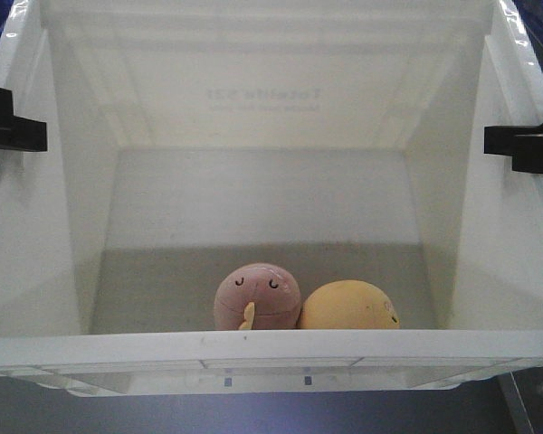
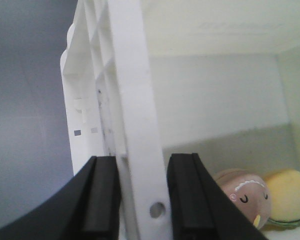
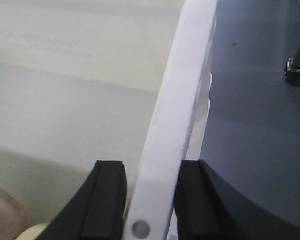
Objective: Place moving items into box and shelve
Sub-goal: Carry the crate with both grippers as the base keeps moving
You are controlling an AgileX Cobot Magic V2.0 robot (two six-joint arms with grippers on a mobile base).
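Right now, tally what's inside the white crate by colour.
In the large white rectangular plastic crate:
Dusty pink round plush ball: 1
Yellow-orange round plush ball: 1
Total: 2

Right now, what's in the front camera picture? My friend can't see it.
A big white crate fills the picture, holding a pink plush ball and a yellow-orange plush ball side by side against its near wall. The left gripper and right gripper clamp its side rims.
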